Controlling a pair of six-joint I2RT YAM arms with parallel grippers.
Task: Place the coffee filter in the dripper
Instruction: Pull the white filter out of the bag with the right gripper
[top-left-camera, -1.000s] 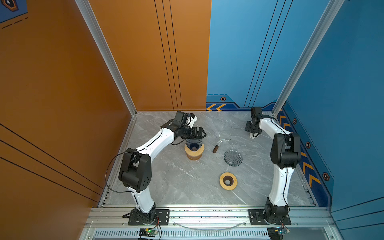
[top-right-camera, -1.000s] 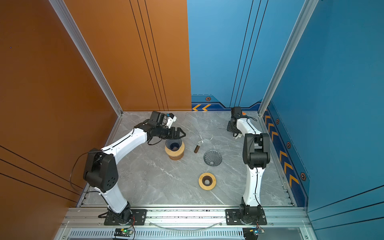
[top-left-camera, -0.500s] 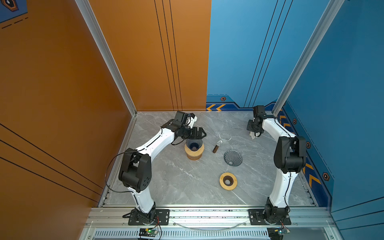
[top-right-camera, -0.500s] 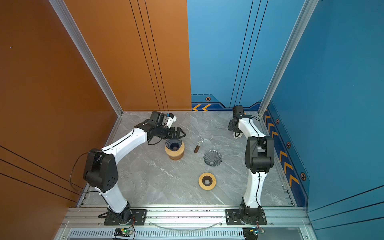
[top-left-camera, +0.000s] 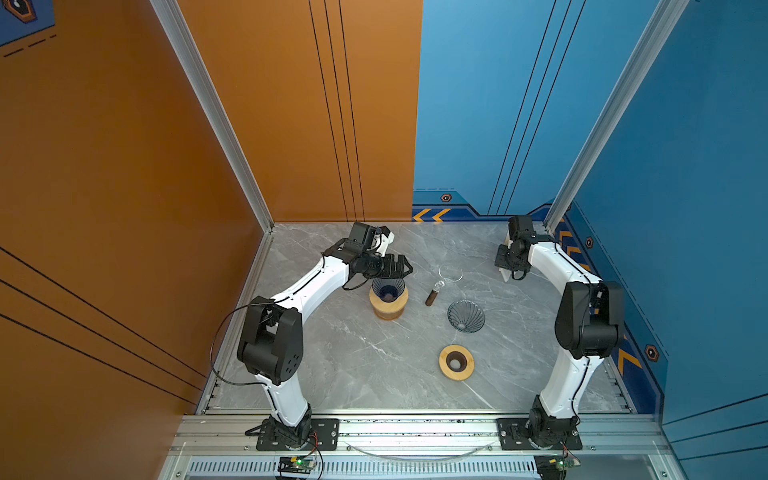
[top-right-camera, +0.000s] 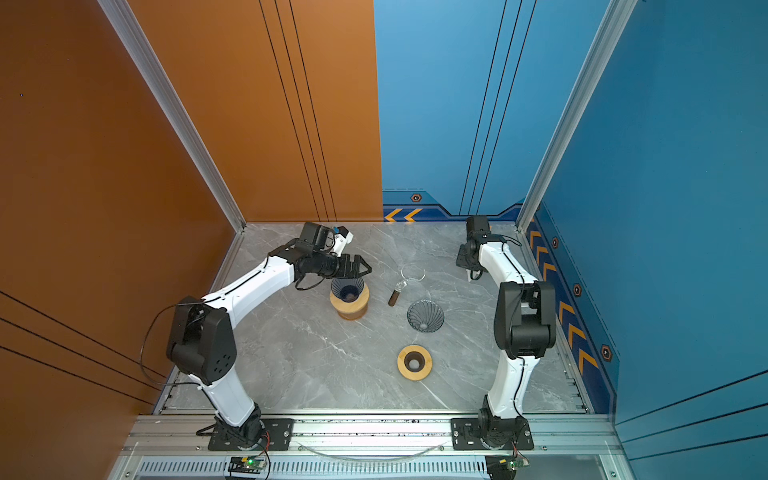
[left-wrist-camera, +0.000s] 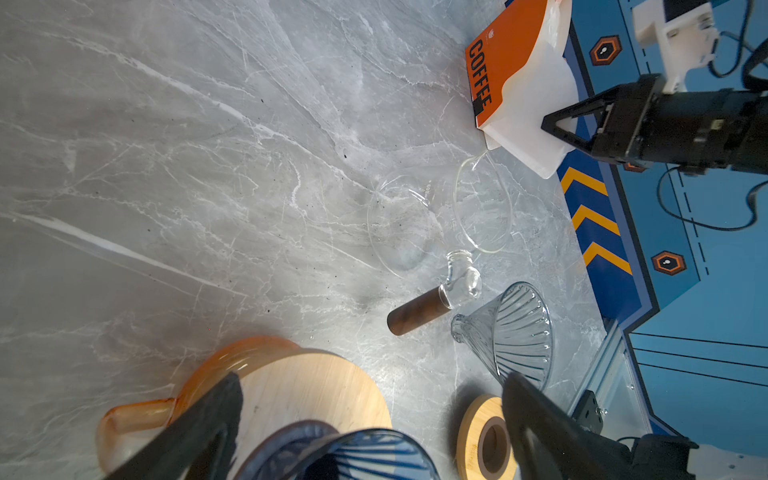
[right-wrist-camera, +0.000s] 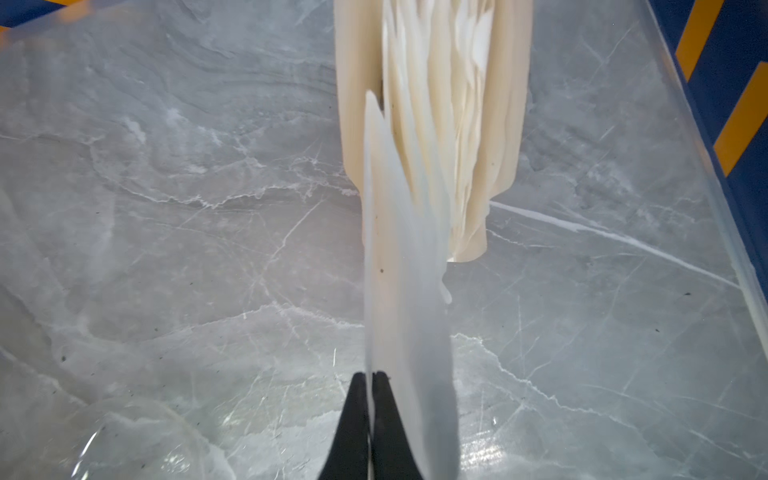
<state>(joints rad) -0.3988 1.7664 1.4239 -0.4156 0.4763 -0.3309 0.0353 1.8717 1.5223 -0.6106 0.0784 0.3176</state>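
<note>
My right gripper (right-wrist-camera: 371, 376) is shut on the edge of a white paper coffee filter (right-wrist-camera: 407, 291), which hangs partly out of the stack of filters (right-wrist-camera: 440, 104). In both top views this gripper (top-left-camera: 510, 266) is at the back right, with the filter (top-left-camera: 505, 275) a white sliver below it. The blue ribbed dripper (top-left-camera: 388, 287) sits on a round wooden stand (top-left-camera: 388, 309) left of centre. My left gripper (top-left-camera: 404, 268) hovers open just behind the dripper's rim. In the left wrist view its fingers (left-wrist-camera: 224, 399) straddle the dripper (left-wrist-camera: 353, 457).
A glass carafe (top-left-camera: 451, 272) with a brown wooden handle (top-left-camera: 430, 297) lies mid-table. A second, grey ribbed dripper (top-left-camera: 466, 316) stands upright beside it. A wooden ring (top-left-camera: 456, 362) lies nearer the front. The orange filter pack (left-wrist-camera: 498, 62) leans by the back right wall.
The right arm's elbow has swung out toward the right wall and the gripper has shifted slightly with the filter in it. The left arm has stayed still.
</note>
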